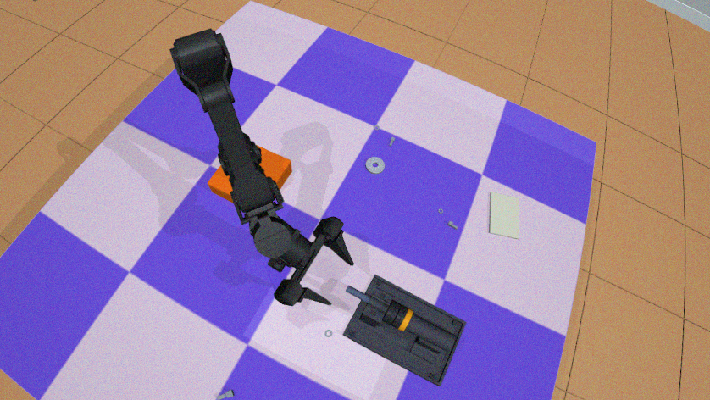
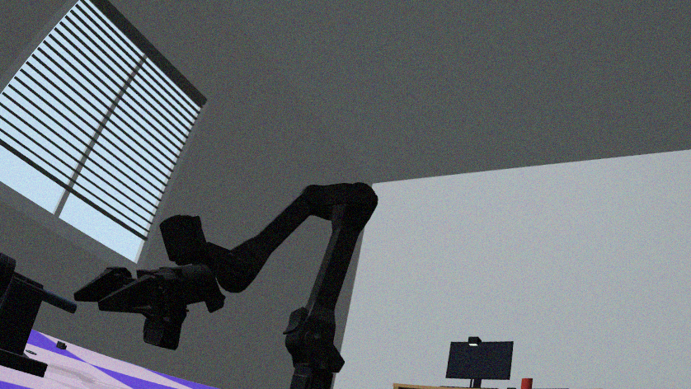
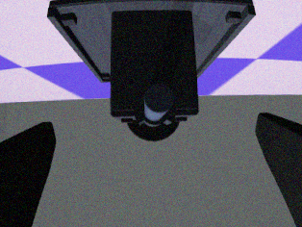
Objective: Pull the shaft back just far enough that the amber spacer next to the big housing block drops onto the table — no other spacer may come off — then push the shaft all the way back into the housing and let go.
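A dark fixture plate (image 1: 437, 358) (image 3: 89, 39) lies on the checkered mat. On it a grey-blue shaft (image 1: 357, 293) (image 2: 58, 302) (image 3: 155, 112) runs through a small support block (image 3: 154, 59) and dark spacers (image 1: 392, 313) into the big housing block (image 1: 432, 327). The amber spacer (image 1: 406, 320) sits on the shaft right next to the housing. My gripper (image 1: 340, 281) (image 2: 86, 295) is open and empty. It lies level, pointing at the shaft's free end, a short way in front of it. In the wrist view the two fingertips stand wide at the left and right edges.
An orange block (image 1: 268, 171) lies under the arm's base. A large washer (image 1: 374, 164), a small ring (image 1: 328, 333), several small bolts (image 1: 452, 225) and a pale card (image 1: 504, 214) lie on the mat (image 1: 148, 323).
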